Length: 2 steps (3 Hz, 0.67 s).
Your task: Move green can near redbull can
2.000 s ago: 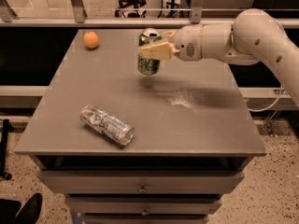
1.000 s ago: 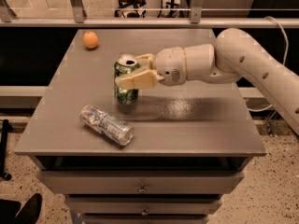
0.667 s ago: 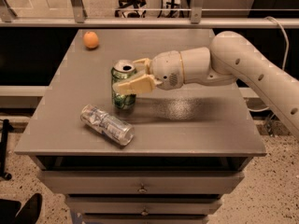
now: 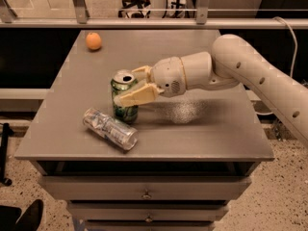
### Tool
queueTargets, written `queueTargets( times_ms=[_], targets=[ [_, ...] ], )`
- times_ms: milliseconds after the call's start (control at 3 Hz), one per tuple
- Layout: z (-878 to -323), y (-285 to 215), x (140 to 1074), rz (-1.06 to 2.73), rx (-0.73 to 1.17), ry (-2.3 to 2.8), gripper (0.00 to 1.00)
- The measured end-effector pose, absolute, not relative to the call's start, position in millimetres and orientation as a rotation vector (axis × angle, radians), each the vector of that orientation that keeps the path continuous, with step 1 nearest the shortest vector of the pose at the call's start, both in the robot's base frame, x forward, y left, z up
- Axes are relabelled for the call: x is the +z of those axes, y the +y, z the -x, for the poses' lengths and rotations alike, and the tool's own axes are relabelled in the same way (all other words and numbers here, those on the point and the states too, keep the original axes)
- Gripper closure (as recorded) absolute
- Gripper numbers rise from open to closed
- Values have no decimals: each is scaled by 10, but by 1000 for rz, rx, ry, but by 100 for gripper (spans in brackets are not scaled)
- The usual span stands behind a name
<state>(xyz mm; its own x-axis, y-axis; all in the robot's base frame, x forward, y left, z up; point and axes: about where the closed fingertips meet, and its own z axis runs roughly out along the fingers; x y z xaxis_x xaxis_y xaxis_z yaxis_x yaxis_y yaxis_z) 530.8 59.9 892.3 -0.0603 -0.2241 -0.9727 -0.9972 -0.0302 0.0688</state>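
The green can [image 4: 123, 110] stands upright at the front left of the grey table [image 4: 202, 129], its silver top open. Its base is right behind the redbull can [image 4: 109, 128], which lies on its side, dented, with its shiny end toward the front edge. The two cans are touching or nearly so. My gripper [image 4: 125, 86] reaches in from the right and is opening around the green can: one cream finger [image 4: 137, 96] crosses its front, the other sits behind its rim.
An orange [image 4: 94, 41] lies at the table's far left corner. The table stands on a drawer unit [image 4: 144, 194]. A metal railing [image 4: 154, 23] runs behind the table. My white arm [image 4: 250, 76] spans the right side above the tabletop.
My gripper carried the green can from the far middle of the table down and left toward the front. The can now stands right by the redbull can. The redbull can and orange have not moved.
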Motion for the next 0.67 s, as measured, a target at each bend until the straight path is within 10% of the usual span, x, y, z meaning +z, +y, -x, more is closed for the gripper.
queueTargets(
  times_ms=[667],
  targets=[
    [-5270, 554, 8896, 1420, 1162, 1394, 0]
  ],
)
